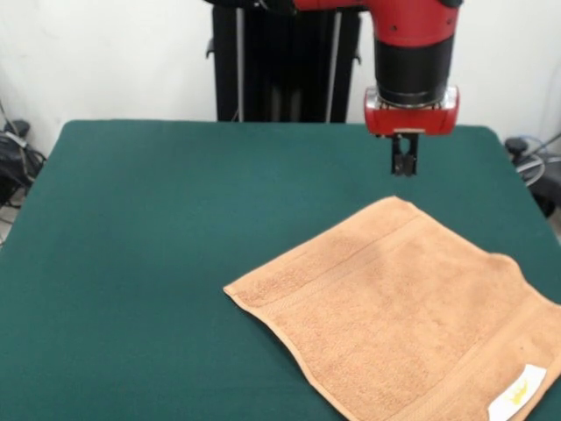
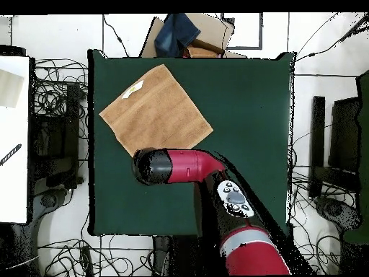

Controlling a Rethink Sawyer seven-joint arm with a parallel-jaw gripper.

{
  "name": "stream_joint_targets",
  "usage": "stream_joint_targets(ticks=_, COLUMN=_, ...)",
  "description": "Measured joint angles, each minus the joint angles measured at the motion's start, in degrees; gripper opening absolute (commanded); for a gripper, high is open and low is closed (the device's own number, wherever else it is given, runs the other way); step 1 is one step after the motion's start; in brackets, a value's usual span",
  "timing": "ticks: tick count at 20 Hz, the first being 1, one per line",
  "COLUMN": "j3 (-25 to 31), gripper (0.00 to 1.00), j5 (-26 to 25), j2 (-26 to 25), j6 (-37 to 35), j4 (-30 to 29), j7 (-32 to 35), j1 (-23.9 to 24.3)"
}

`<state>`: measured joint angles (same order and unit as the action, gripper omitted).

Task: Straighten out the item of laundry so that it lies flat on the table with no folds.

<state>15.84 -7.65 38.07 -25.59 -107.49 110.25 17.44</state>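
Orange-tan terry, one towel (image 1: 399,316): spread open on the table (image 1: 158,263), set cornerwise to the table's edges, one corner pointing toward the gripper. From the front it lies in the near right part of the top, and its right-hand corner runs out of the picture. Woven border band along the near-right edge and another along the far-left side. Small white label (image 1: 517,394) with yellow print midway along the near-right edge. Surface mostly flat; a slight ripple shows along the near-left edge and a small bump on the far right edge. Dark green felt-like tabletop, bare over its whole left half in the front view. Gripper (image 1: 403,166): hangs above the table just beyond the towel's far corner, apart from the cloth, holding nothing; its dark tips look pressed close together, though at this angle I can't tell for certain. Red and black arm (image 2: 187,166): overhead, its head sits over the table beside the towel's corner. Cables (image 2: 50,97) lie around the table on the floor.
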Motion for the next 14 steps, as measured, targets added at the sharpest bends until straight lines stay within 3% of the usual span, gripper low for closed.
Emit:
stream_joint_targets(ticks=6, j3=-5.07, gripper=0.00, j5=-0.01, j2=-2.30, j6=-0.99, j4=3.92, j7=0.00, j1=-4.33)
stream_joint_targets(ticks=14, j3=-7.57, gripper=0.00, j5=0.65, j2=-1.14, j6=-5.99, j4=6.82, j7=0.00, j1=-7.98)
